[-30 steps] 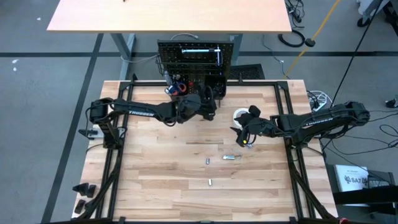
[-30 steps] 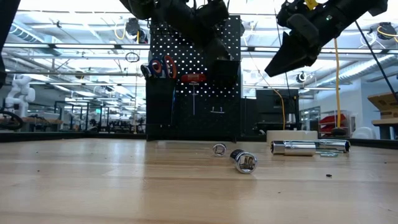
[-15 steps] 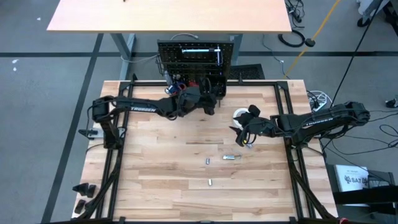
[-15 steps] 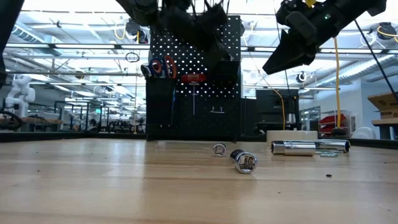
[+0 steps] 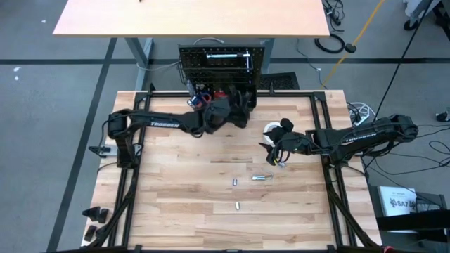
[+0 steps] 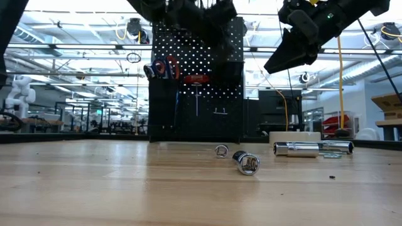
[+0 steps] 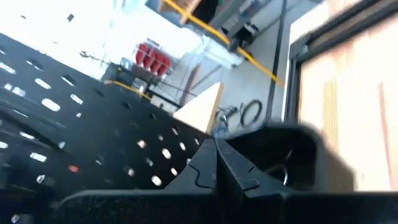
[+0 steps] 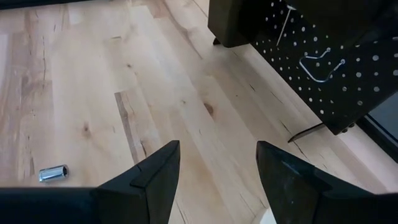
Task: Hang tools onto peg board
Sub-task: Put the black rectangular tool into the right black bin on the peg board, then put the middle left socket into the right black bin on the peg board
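The left arm stretches from the left edge of the high view across the table (image 5: 176,176) toward the upper centre, where its left tool (image 5: 235,112) is raised high in front of the upper part of the peg board (image 5: 223,67). In the left wrist view that tool's two dark fingers (image 7: 214,163) lie pressed together with nothing visibly between them, tips close to the perforated black panel (image 7: 74,130) and beside a black bin (image 7: 292,155). In the low view the left arm hangs in front of the board's top, near the upper centre of the frame.

The right arm reaches in from the right edge of the high view, forearm nearly level, and its right tool (image 5: 275,151) hovers above the table right of centre. The right wrist view shows its fingers (image 8: 155,171) spread wide, holding nothing, over bare wood.

On the board (image 6: 196,81), the blue- and red-handled scissors (image 6: 162,68) hang at upper left and the red screwdriver (image 6: 196,80) just right of them. The large silver socket (image 6: 312,147) lies on the table at the low view's right, the white tape roll (image 6: 294,136) behind it. Small sockets (image 6: 247,162) lie loose mid-table, one also visible in the right wrist view (image 8: 52,173).
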### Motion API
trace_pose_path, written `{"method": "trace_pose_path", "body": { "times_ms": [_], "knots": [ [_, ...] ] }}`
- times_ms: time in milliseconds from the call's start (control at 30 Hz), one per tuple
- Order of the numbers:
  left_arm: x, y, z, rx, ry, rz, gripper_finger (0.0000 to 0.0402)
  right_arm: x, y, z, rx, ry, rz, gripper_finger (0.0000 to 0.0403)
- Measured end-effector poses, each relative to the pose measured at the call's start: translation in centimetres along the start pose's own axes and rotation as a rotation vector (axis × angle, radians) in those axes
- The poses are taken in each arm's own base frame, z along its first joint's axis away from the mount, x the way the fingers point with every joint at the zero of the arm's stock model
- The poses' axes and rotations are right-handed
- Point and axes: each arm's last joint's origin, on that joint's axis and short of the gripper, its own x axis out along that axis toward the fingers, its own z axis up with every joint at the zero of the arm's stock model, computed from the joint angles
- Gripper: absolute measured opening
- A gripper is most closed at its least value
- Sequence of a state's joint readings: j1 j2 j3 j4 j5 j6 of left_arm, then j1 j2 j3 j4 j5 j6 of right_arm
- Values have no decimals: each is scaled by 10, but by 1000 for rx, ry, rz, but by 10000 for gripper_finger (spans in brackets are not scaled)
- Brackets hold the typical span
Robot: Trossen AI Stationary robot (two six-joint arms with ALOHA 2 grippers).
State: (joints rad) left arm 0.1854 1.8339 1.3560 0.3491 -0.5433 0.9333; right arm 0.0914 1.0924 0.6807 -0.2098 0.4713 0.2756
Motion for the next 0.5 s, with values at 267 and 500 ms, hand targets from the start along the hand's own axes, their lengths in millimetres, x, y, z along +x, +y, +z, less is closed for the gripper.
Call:
{"method": "trace_pose_path", "body": {
  "times_ms": [267, 500],
  "knots": [
    [-36, -17, 39, 0, -83, -42, 0, 0, 0, -2, 15, 15, 4, 203],
    [-79, -50, 68, -6, -19, -83, 0, -1, 0, -12, 52, 138, 55, 203]
  ]
}}
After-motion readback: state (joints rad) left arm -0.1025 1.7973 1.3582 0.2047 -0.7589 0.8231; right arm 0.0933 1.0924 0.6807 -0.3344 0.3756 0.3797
